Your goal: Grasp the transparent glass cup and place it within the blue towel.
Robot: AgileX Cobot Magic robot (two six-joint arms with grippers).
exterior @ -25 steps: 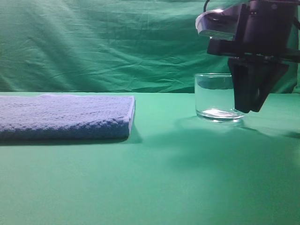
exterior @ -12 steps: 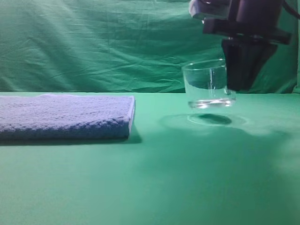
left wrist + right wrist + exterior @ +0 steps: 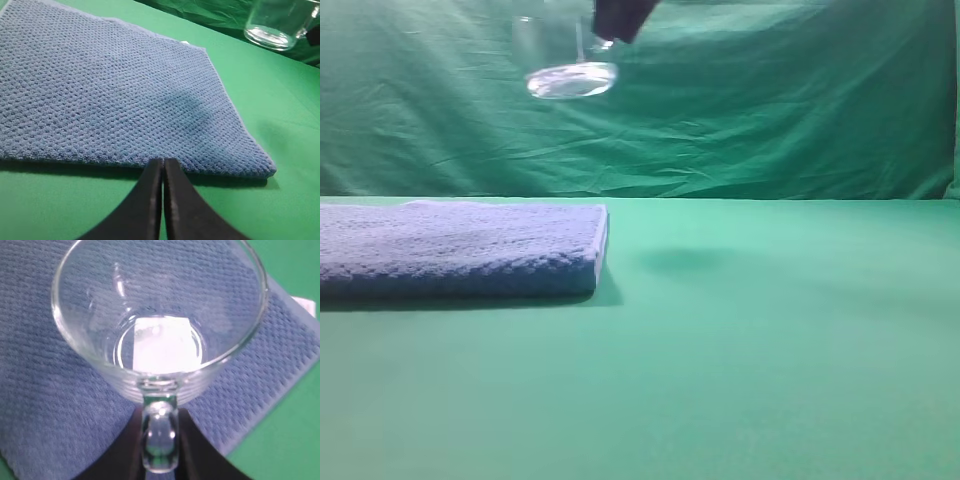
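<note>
Two grippers: we see the right gripper [image 3: 159, 440] pinching the looped handle of the glass cup [image 3: 563, 62], and the left gripper [image 3: 162, 172] with its dark fingers pressed together, nothing between them.
Cup, position: we find it high in the air near the top edge of the exterior view, well clear of the table [image 3: 740, 360], above the right end of the towel [image 3: 460, 250].
Cup, attitude: it hangs tilted, its thick base showing as a bright oval; its mouth is cut off by the frame edge.
Cup, wrist view: looking down into the cup [image 3: 157, 320] we see towel weave through the glass on nearly every side, and a pale square glint in the base.
Handle: the handle [image 3: 159, 440] sits between the two dark fingers [image 3: 122, 450] of the right gripper, one on each side.
Towel: a folded blue pad lying flat at the left edge of the table, its right end near the table's middle; we note a white tag at one corner [image 3: 302, 305].
Left gripper, place: its tips hover just beside the near edge of the towel [image 3: 110, 100]; whether they touch the cloth we cannot tell.
Cup from the left wrist: the cup [image 3: 275, 22] appears at the upper right, beyond the towel's far corner.
Table and backdrop: green cloth covers the table, with a wrinkled green curtain [image 3: 770, 110] behind.
Shadow: a soft dark patch lies on the table just right of the towel's end.
</note>
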